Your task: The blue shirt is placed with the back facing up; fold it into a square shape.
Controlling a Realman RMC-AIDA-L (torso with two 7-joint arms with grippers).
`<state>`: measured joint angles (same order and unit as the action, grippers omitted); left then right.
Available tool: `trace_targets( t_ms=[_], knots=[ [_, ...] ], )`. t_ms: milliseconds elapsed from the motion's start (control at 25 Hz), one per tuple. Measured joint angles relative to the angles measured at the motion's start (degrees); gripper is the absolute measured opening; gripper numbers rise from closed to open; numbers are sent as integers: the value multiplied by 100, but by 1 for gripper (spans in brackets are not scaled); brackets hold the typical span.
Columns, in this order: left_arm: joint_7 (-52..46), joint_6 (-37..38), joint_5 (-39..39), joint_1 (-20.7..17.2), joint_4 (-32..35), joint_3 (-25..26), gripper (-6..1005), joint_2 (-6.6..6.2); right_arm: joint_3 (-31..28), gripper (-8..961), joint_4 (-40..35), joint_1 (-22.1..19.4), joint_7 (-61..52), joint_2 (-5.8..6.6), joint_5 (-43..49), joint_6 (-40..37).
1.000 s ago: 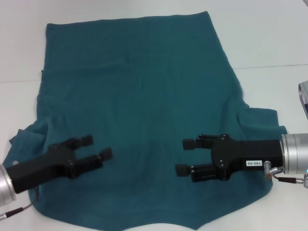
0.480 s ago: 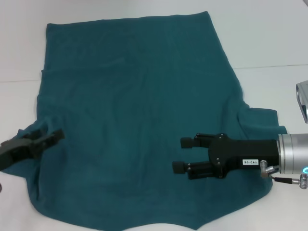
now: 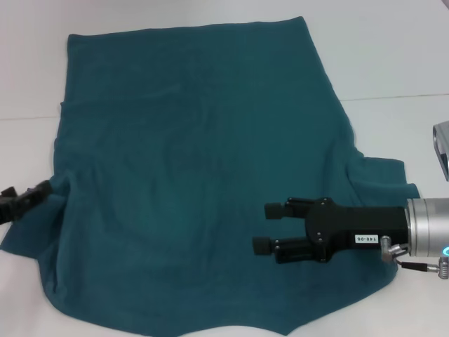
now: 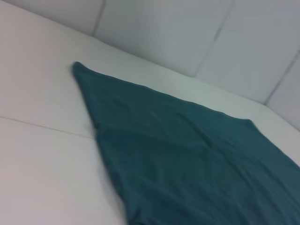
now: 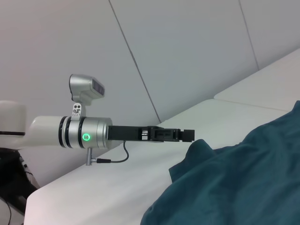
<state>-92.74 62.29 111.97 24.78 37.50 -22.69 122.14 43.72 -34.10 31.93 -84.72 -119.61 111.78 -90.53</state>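
Observation:
The blue shirt (image 3: 189, 140) lies spread on the white table, plain side up, with its far hem straight and its near edge rumpled. My right gripper (image 3: 261, 226) hovers open over the shirt's near right part, fingers pointing left, with nothing between them. At the picture's left edge my left gripper (image 3: 28, 192) sits beside the shirt's left sleeve, open and holding nothing. The left wrist view shows only the shirt (image 4: 187, 150), the table and the wall behind. In the right wrist view the left gripper (image 5: 190, 135) reaches toward a raised fold of the shirt (image 5: 243, 183).
The white table (image 3: 393, 56) has a seam line running across it behind the shirt's middle. A grey object (image 3: 442, 144) pokes in at the right edge. Bare table lies to the right and left of the shirt.
My left arm has pulled back leftward, from over the shirt's near left part to its left edge. The right gripper has hardly moved and stays open.

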Motion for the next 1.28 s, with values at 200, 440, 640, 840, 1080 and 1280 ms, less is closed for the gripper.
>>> trace_targets(
  t_ms=[200,440,640,840,1080,1280],
  knots=[
    [0,-160,22,0,2,121,888,-22,-4,921,0,-8,-12,0,-1,-1],
    [40,-397,67,0,-66,43,888,0,-34,920,0,-12,-12,0,-5,0],
    [48,-456,113,2,-119,-127,887,23,-55,920,0,-12,-12,0,-8,0],
    [52,-470,231,27,-151,-204,887,39,-65,919,0,-11,-8,0,-8,1],
    [50,-435,237,24,-155,-288,888,38,-66,918,0,-11,0,0,-8,1],
    [52,-404,240,12,-112,-330,859,40,-65,918,0,-11,13,0,-8,1]
  ],
)
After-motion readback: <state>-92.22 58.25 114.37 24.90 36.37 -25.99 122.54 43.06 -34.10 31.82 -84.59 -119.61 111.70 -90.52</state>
